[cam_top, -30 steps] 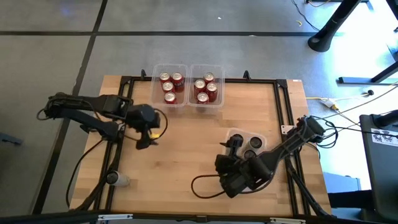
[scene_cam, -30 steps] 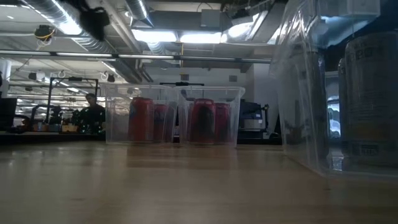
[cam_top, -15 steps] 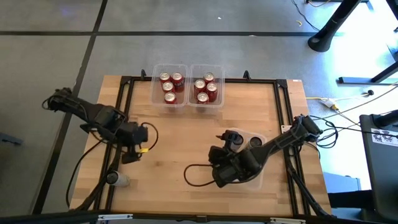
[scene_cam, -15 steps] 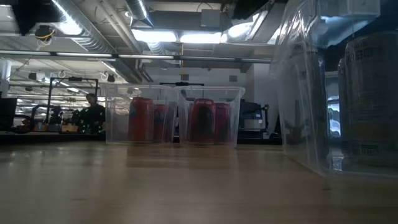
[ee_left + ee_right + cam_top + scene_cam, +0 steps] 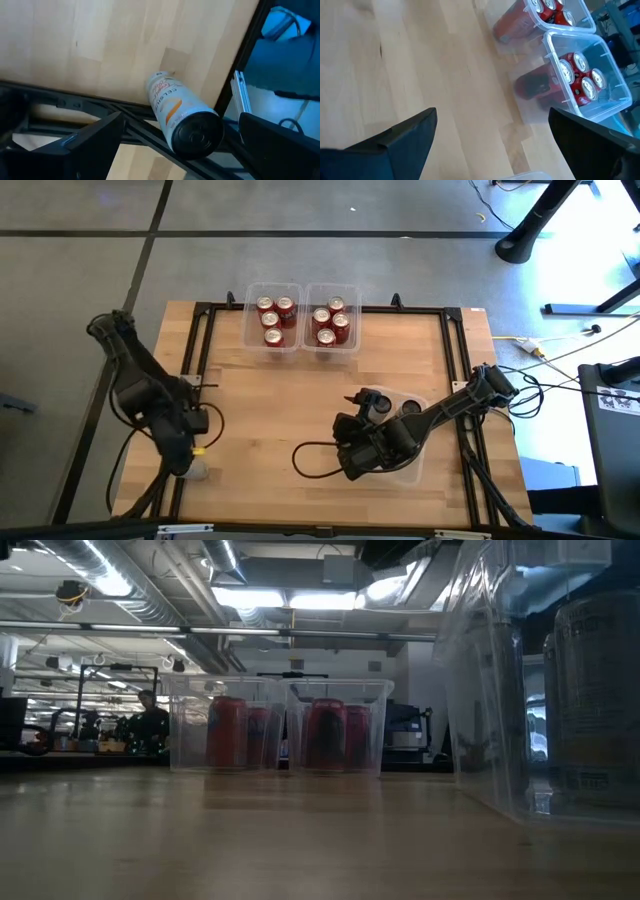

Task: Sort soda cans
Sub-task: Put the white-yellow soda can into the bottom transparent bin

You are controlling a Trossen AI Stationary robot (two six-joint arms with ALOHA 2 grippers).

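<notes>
- While the left gripper (image 5: 190, 463) is hanging over the desk's (image 5: 300, 395) near left corner, its fingers (image 5: 85, 145) are standing wide apart with nothing between them.
- Lying on its side right at that corner is a pale can (image 5: 182, 120) with orange print, dark end facing the left wrist camera, resting partly on the black frame rail (image 5: 75, 107) at the desk edge; from above it is showing as a small light shape (image 5: 193, 471) just beside the gripper.
- Over on the right, the right gripper (image 5: 352, 458) is hanging over the near middle of the desk, fingers (image 5: 395, 140) spread wide and holding nothing.
- Just beside that gripper, a clear bin (image 5: 420, 406) is holding dark cans (image 5: 379, 406); the right arm is covering part of it, so I cannot count them.
- At the far edge, two clear bins are standing side by side, touching: the left bin (image 5: 251, 320) is carrying four red cans (image 5: 274, 321), the right bin (image 5: 352, 330) four red cans (image 5: 332, 321), all upright with silver tops showing.
- From desk height, those two bins (image 5: 280, 730) are showing straight ahead with red cans (image 5: 227, 732) inside, and a grey can (image 5: 595, 705) in the near bin is looming large at the right.
- Far behind the desk, a person (image 5: 150, 720) is showing in the room.
</notes>
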